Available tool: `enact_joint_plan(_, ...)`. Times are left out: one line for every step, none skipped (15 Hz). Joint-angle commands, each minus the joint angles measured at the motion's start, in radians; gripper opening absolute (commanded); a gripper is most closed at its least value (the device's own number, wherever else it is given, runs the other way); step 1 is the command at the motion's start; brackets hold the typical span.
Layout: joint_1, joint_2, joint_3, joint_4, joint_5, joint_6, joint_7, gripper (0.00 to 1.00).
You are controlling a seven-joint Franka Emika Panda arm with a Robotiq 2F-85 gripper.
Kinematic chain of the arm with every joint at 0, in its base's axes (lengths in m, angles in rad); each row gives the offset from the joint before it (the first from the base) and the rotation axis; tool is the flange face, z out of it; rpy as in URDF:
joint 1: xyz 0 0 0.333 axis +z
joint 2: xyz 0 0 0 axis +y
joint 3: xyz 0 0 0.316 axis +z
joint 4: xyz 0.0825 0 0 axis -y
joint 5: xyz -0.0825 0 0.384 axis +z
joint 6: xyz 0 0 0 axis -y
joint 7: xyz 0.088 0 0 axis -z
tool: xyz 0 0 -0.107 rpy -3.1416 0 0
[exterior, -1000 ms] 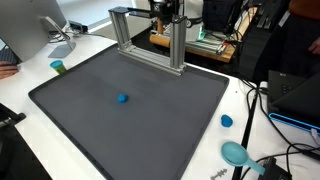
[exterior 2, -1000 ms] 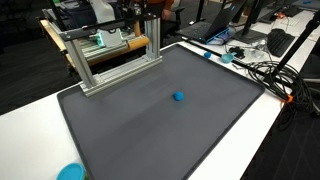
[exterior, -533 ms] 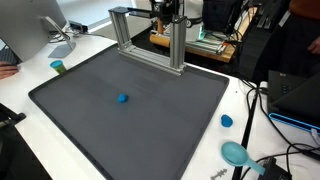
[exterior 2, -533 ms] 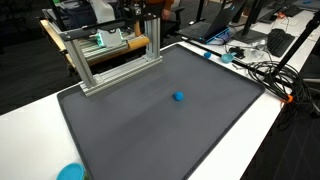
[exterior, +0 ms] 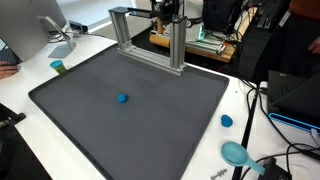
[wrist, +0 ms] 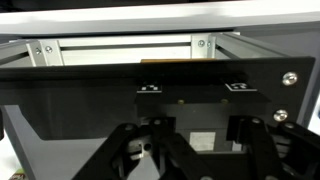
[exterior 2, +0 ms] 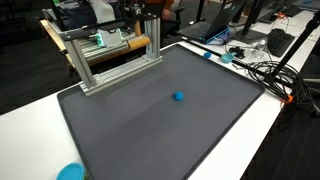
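**A:** Where is the claw (exterior: 167, 12) working right now?

**B:** It is hanging up at the far end of the worktop (exterior 2: 262, 128), right over the top of the metal frame (exterior: 178, 45). The frame is standing upright along the far edge of the grey mat (exterior: 150, 120). In the wrist view its pale beams are filling the upper part of the picture.

**A:** Is it gripping anything?

**B:** I am not managing to tell. In both exterior views the claw is small and dark against the clutter behind it. The wrist view is only showing its black linkages along the bottom edge, not the tips. Whether they are apart, together or pinching the frame is beyond what the pictures give.

**A:** So how far is the work getting?

**B:** I am judging it as early. The frame is looking square and undisturbed on the mat, and nothing is showing as lifted or carried. The blue ball (exterior: 123, 98) is lying alone near the middle of the mat, well apart from the claw. A blue cap (exterior: 226, 121) is sitting off the mat on the white surface, also far from the claw.
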Motion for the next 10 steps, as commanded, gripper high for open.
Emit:
enact_joint_plan(-0.002, -0.006, -0.003, -0.011, 0.041, 0.012, 0.023, 0.32)
enact_joint_plan(-0.007, -0.009, 0.000, -0.014, 0.040, 0.020, 0.032, 0.82)
enact_joint_plan(-0.008, -0.010, 0.000, -0.015, 0.040, 0.024, 0.032, 0.84)
enact_joint_plan(-0.010, -0.015, 0.004, -0.021, 0.035, 0.035, 0.035, 0.55)
enact_joint_plan(-0.014, -0.018, 0.012, -0.025, 0.022, 0.045, 0.041, 0.44)
enact_joint_plan(-0.017, -0.020, 0.019, -0.028, 0.014, 0.054, 0.047, 0.43)
enact_joint_plan(-0.017, -0.022, 0.023, -0.030, 0.010, 0.058, 0.050, 0.37)
enact_joint_plan(-0.017, -0.023, 0.026, -0.031, 0.007, 0.061, 0.051, 0.34)
enact_joint_plan(-0.016, -0.024, 0.026, -0.032, 0.006, 0.059, 0.048, 0.34)
enact_joint_plan(-0.018, -0.024, 0.029, -0.032, 0.002, 0.052, 0.048, 0.34)
